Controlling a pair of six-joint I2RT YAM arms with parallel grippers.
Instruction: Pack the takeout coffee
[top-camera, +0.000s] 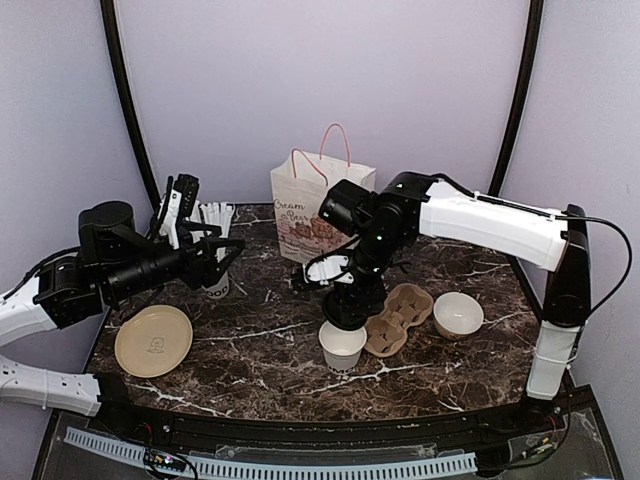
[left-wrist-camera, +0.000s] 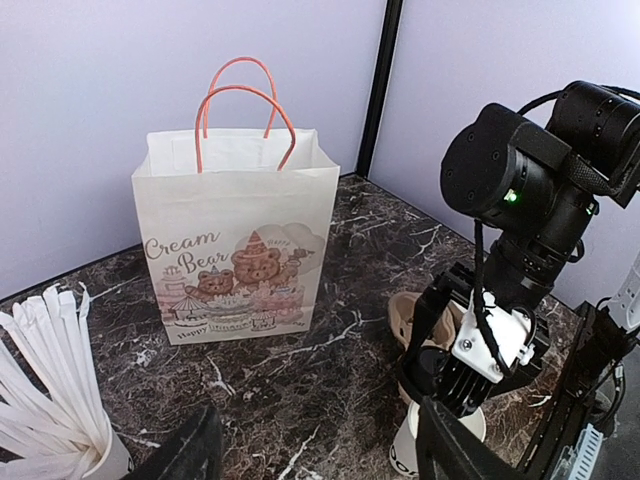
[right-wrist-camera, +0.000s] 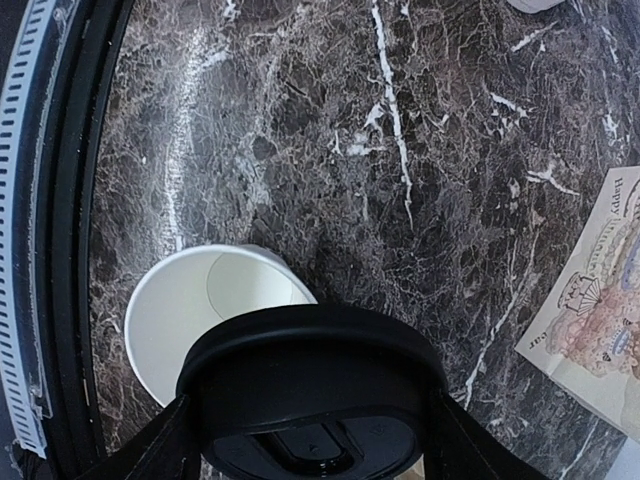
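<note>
The takeout coffee's white paper cup (top-camera: 343, 346) stands open near the table's front middle, with black lettering at its base (left-wrist-camera: 412, 455). My right gripper (top-camera: 347, 308) hangs just above it, shut on the round black lid (right-wrist-camera: 310, 385). In the right wrist view the lid covers part of the cup's open mouth (right-wrist-camera: 195, 312). My left gripper (top-camera: 226, 250) is open and empty at the left, beside the cup of straws (top-camera: 216, 272). Its fingers (left-wrist-camera: 455, 445) frame bare marble in the left wrist view.
A white paper bag (top-camera: 316, 205) with pink handles stands open at the back middle. A brown cardboard cup carrier (top-camera: 399, 318) and a low white bowl (top-camera: 458, 314) lie right of the cup. A tan round plate (top-camera: 153, 340) sits front left.
</note>
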